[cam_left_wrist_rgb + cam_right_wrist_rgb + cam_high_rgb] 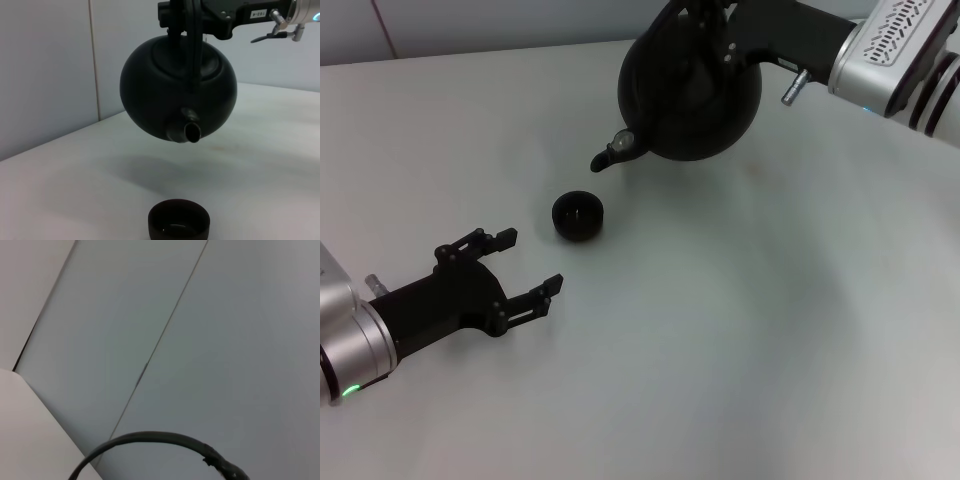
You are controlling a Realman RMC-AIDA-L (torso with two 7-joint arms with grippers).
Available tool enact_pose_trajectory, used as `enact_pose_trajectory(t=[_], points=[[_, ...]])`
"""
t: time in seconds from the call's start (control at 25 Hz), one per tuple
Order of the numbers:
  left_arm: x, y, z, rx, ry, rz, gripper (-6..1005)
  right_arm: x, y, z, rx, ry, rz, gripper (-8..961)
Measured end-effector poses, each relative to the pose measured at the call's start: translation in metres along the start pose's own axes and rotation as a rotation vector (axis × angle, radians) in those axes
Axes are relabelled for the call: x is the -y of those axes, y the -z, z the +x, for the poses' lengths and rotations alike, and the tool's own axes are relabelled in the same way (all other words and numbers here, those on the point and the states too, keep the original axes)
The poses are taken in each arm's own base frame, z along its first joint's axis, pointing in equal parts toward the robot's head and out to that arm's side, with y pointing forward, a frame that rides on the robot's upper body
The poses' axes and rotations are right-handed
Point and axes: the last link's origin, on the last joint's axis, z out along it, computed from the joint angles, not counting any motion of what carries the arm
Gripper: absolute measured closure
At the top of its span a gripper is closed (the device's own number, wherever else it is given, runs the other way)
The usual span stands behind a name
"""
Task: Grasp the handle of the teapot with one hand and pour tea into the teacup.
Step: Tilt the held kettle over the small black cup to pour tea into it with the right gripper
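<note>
Black teapot (690, 95) hangs tilted above teacup (578, 216), spout apart.

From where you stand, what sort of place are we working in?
Probably a bare lab or test bench: a plain white table against pale panelled wall, holding only the teacup, with the teapot held aloft by the right gripper.
</note>
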Motion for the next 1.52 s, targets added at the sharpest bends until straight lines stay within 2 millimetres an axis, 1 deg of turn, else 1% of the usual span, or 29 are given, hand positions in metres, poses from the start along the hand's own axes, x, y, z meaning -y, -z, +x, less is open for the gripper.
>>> enact_pose_trajectory(t=[0.56,0.96,1.52], points=[[0.001,-0.002,0.002,-0.003,-0.002,-0.003,175,-0.001,-0.012,-0.002,-0.030,0.067,-0.024,870],[0.001,-0.004,0.004,-0.001,-0.002,-0.012,175,-0.002,-0.020,-0.008,-0.026,0.104,-0.044,871],[0.002,-0.007,0.008,-0.005,-0.005,-0.017,175,-0.006,-0.025,-0.005,-0.062,0.149,-0.071,869]])
